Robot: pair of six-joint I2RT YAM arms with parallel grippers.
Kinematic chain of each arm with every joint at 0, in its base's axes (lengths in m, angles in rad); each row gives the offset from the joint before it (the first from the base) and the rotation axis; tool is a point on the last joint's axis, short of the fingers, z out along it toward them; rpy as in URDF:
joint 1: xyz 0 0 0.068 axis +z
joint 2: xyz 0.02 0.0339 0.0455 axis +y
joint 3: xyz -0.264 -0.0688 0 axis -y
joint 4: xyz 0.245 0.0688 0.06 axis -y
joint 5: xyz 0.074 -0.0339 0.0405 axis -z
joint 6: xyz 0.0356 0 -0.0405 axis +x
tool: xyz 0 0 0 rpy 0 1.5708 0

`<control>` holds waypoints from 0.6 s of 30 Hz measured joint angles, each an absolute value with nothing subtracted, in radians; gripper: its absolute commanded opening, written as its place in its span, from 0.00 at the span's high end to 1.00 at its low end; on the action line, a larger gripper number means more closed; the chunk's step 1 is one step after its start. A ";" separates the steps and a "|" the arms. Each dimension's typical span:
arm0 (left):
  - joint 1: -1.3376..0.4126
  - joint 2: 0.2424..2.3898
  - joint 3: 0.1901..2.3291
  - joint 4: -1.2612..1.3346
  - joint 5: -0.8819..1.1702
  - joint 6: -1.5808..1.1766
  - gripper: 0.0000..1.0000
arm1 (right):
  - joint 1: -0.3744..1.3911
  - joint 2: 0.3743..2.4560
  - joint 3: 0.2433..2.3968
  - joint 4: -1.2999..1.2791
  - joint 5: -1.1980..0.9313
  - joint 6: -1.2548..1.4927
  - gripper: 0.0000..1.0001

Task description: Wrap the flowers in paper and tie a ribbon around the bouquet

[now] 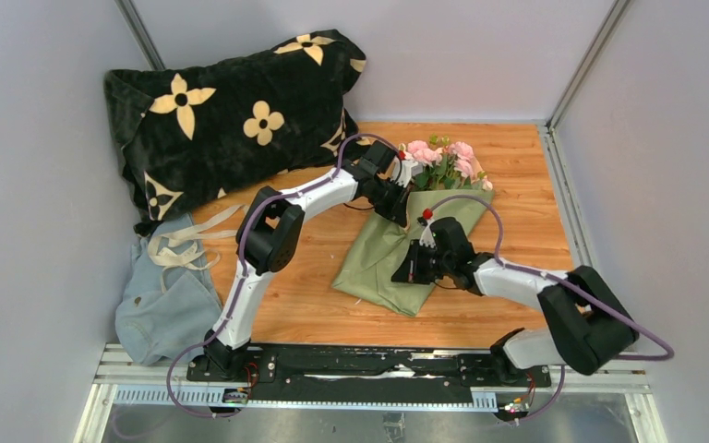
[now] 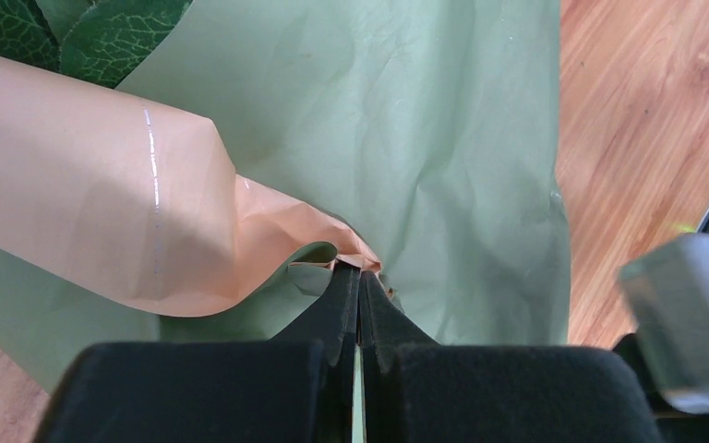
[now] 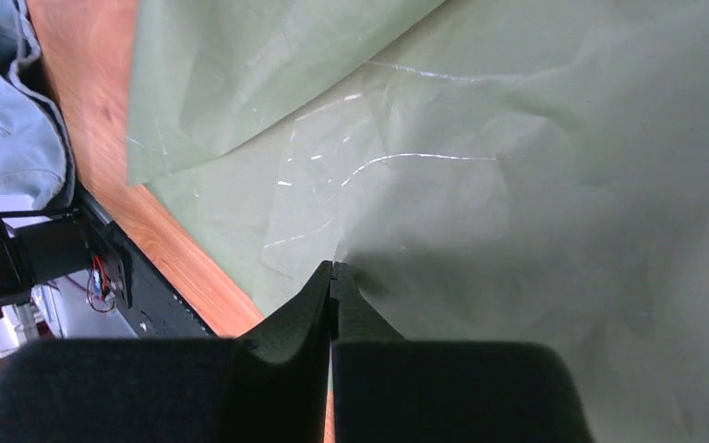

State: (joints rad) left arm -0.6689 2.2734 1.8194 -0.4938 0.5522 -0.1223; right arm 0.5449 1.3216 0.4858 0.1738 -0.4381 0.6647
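Flowers (image 1: 443, 164) lie at the far side of the table (image 1: 517, 305) on green-and-tan paper (image 1: 378, 263). Left gripper (image 2: 358, 277) pinches the tan edge; right gripper (image 3: 332, 269) clamps the green sheet nearer the bases.

A creased sheet of olive-green wrapping paper (image 1: 378, 268) lies on the light wooden tabletop (image 1: 517, 231), with pink and cream roses (image 1: 443, 164) and green leaves at its far end. The 2 arms meet over it: the left gripper (image 1: 400, 218) is at the sheet's upper left edge beside the blooms, and the right gripper (image 1: 412, 272) is on its middle. At left, a black pillow (image 1: 231, 120) with tan flower prints sits behind a pale blue-grey cloth (image 1: 162, 314), and a cream ribbon (image 1: 180, 245) lies across the cloth.
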 measured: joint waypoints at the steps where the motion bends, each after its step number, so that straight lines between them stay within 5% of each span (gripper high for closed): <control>1: -0.669 2.273 1.819 -0.493 0.551 -0.122 1.00 | 0.552 1.355 0.485 0.198 -0.450 0.666 1.00; 4: -0.669 2.273 1.819 -0.494 0.549 -0.122 1.00 | 0.556 1.428 0.483 0.241 -0.466 0.671 1.00; 8: -0.660 2.272 1.820 -0.497 0.545 -0.120 0.54 | 0.556 1.475 0.482 0.286 -0.470 0.704 1.00; 12: -0.633 2.238 1.798 -0.514 0.528 -0.065 0.23 | 0.556 1.477 0.477 0.292 -0.465 0.723 1.00; 15: -0.604 2.113 1.658 -0.506 0.434 0.024 0.03 | 0.556 1.480 0.477 0.295 -0.464 0.728 1.00; 18: -0.585 1.961 1.489 -0.496 0.308 0.121 0.00 | 0.556 1.483 0.477 0.300 -0.465 0.729 1.00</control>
State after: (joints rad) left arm -0.5850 1.9614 1.4895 -0.4957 0.3077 0.1211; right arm 0.5560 1.4830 0.4774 0.3000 -0.4652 0.7292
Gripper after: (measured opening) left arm 0.963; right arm 0.004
